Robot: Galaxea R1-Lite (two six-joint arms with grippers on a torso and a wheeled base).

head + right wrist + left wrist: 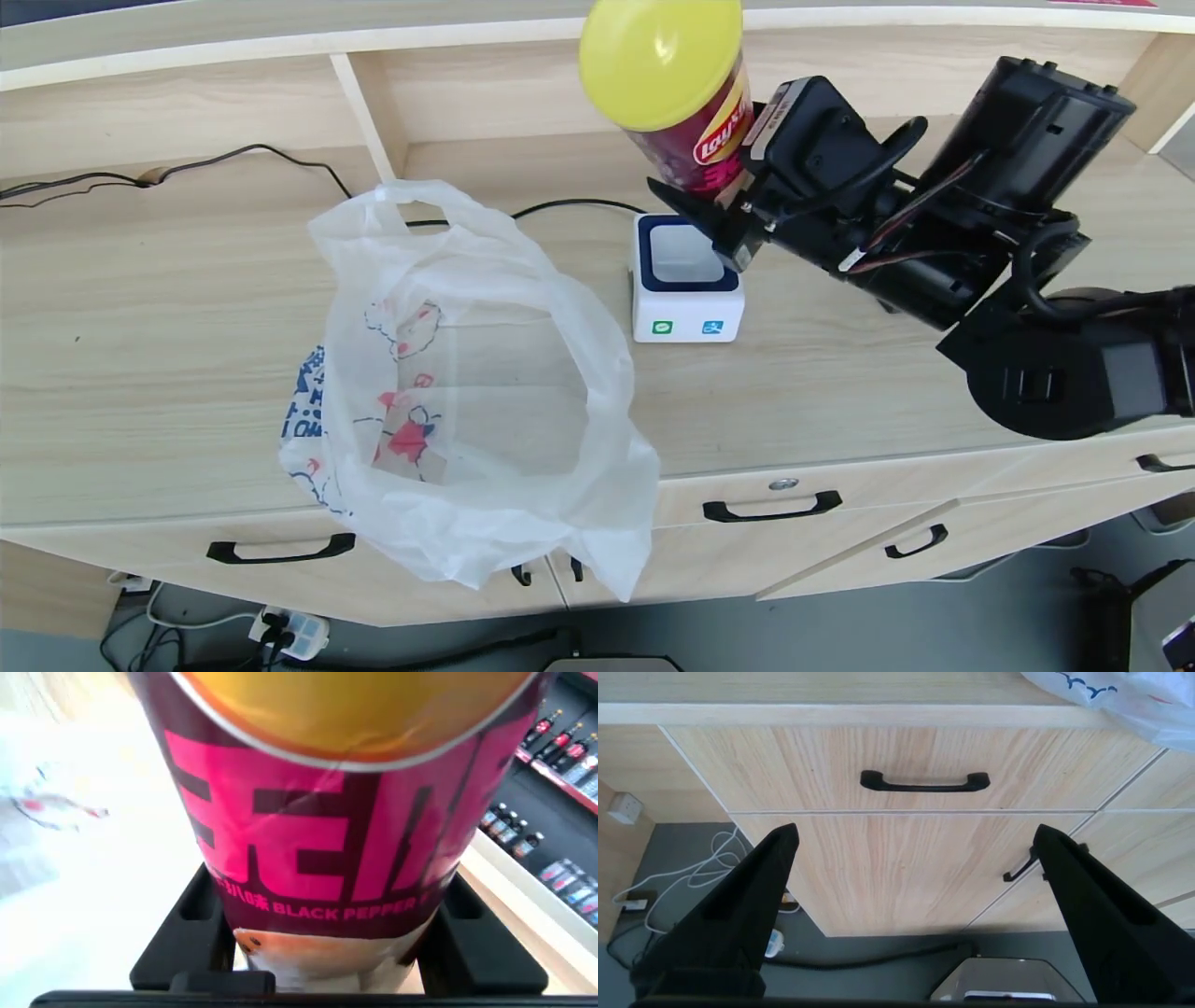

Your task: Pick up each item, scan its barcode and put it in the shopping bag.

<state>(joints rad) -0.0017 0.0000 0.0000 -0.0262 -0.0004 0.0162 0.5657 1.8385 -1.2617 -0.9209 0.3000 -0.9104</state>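
Observation:
A magenta chip can [686, 103] with a yellow lid is held upright in the air, above and just behind the white barcode scanner [687, 280] on the counter. My right gripper [719, 210] is shut on the can's lower part; in the right wrist view the can [346, 831] sits between the black fingers [187, 933]. The translucent shopping bag [467, 373] stands open on the counter left of the scanner, its lower edge hanging over the front. My left gripper [910, 915] hangs open in front of the counter, facing a drawer front.
Black cables [233, 159] run along the back of the wooden counter [140, 373]. Drawers with black handles [771, 510] line the front. A shelf divider [369, 112] rises behind the bag. A power strip [294, 630] lies on the floor.

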